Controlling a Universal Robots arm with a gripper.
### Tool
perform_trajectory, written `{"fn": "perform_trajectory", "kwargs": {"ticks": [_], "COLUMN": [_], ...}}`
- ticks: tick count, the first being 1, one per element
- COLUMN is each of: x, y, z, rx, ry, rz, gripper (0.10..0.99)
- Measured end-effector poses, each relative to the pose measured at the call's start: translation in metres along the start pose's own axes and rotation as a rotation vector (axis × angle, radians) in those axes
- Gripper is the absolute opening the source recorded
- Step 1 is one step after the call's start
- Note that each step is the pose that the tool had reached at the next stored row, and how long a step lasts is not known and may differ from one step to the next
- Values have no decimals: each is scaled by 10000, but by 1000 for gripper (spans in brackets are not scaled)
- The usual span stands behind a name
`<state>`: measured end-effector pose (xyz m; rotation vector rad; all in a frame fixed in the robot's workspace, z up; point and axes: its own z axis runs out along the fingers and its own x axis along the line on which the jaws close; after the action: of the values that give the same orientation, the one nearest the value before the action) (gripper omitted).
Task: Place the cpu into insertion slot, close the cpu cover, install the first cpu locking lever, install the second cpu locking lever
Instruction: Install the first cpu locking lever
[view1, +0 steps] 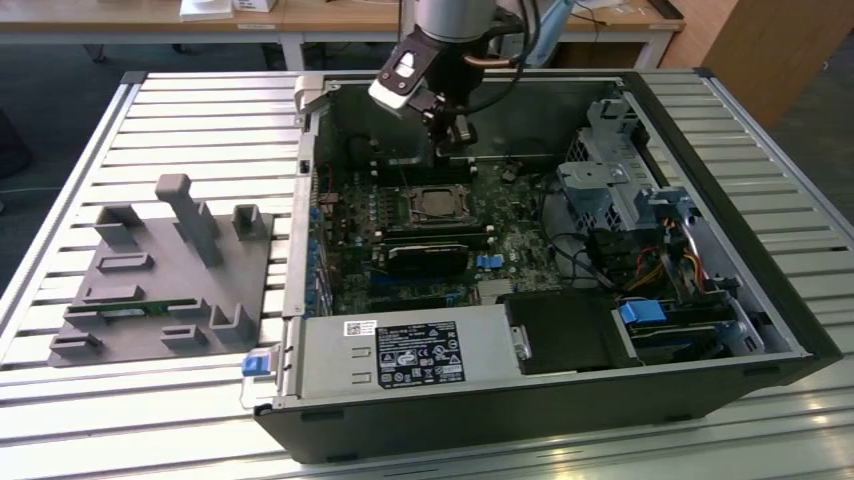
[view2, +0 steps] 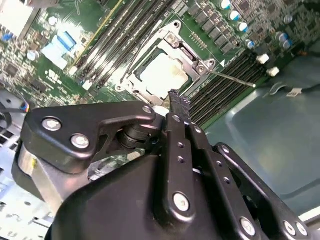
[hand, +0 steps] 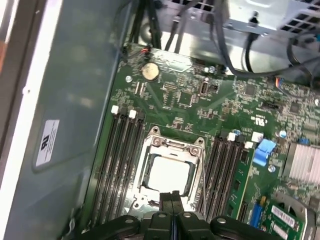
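1. Exterior view: the hand (view1: 454, 135) hangs inside the open computer case (view1: 534, 425), which lies on the slatted desk (view1: 174, 110). The insertion slot (view1: 434, 205) is below and a little ahead of the fingertips.
2. Hand state: in both wrist views the two fingers (hand: 169, 200) are pressed together at the tips and nothing is between them.
3. Task item: in the first wrist view the cpu (hand: 167, 172) sits flat in the insertion slot just ahead of the fingertips. The cpu cover (hand: 172, 148) lies down over it, framing the pale face.
4. Lever: in the second wrist view a thin silvery locking lever (view2: 232, 78) juts sideways from the socket corner, beyond the fingertips and apart from them. Whether it is latched cannot be told.
5. Handling, judged:
   - The cpu is light, rigid and fragile, and is fit to be held by its edges only.
   - The cover is thin, stiff sheet metal that swings on its hinge. It is best pressed on the frame, not on the chip face.
   - The lever is a slim, springy, smooth rod and may slip off closed fingertips. The free end gives the most leverage.
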<state>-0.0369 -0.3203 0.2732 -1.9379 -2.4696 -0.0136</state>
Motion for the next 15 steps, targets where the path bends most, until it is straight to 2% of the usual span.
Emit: {"fn": "perform_trajectory", "kwargs": {"ticks": [8,13,15], "x": [1,6,6], "y": [-4,-25,-25], "z": [2,3,4], "rx": [12,19,21], "ry": [-4,-12,-13], "rz": [-1283,-1615,-1939], "gripper": [106,106,106]}}
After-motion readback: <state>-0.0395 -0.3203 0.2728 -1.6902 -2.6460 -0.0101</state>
